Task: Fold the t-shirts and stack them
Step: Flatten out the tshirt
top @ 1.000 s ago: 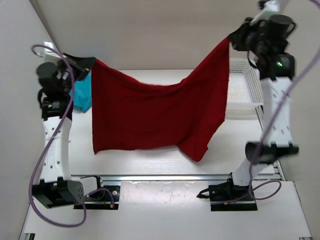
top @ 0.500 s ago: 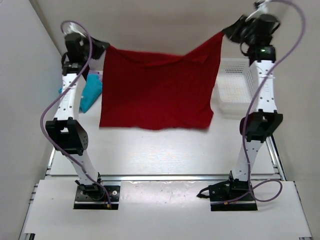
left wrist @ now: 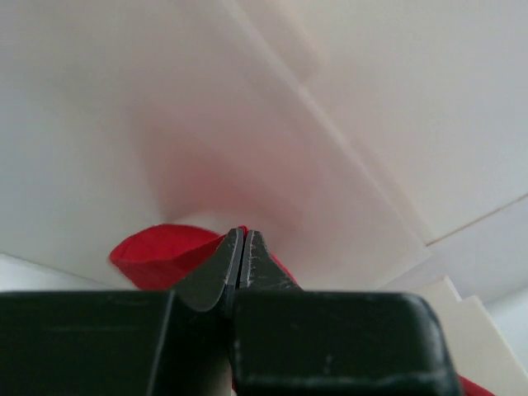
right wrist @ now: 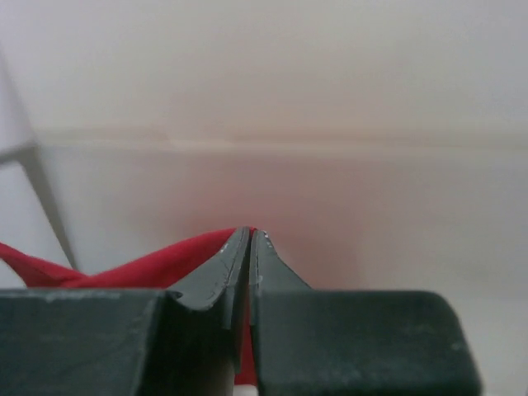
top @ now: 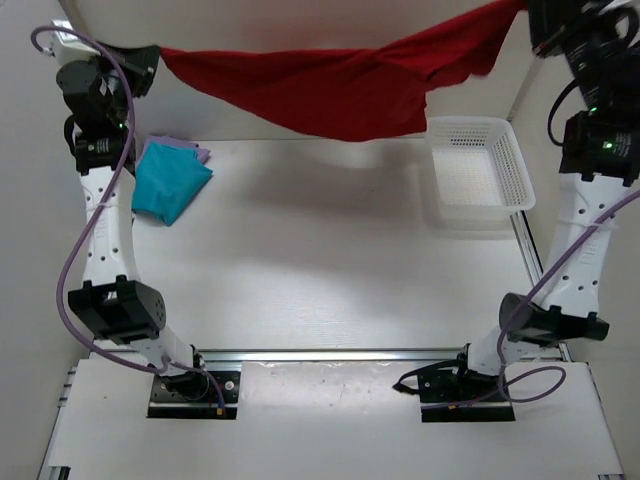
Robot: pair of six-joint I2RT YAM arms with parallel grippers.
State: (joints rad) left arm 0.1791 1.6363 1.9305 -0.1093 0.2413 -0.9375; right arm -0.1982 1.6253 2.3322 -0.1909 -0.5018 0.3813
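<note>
Your dark red soft fabric t-shirt (top: pixel 340 90) is now stretched high near the back wall, sagging mid-span. A second ago it draped low and vertical. Left gripper (left wrist: pixel 242 239) and right gripper (right wrist: pixel 250 235) each pinch a corner, jaws closed. Likely a fling to spread it flat. The folded teal fabric shirt (top: pixel 168 185) waits at left, touching the lavender fabric shirt (top: pixel 198 153).

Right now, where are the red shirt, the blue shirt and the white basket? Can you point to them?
red shirt (top: pixel 340 95): top external view, the sagging middle of the cloth.
blue shirt (top: pixel 168 185): top external view, the middle of the folded bundle.
white basket (top: pixel 466 172): top external view, its bare mesh floor.
</note>
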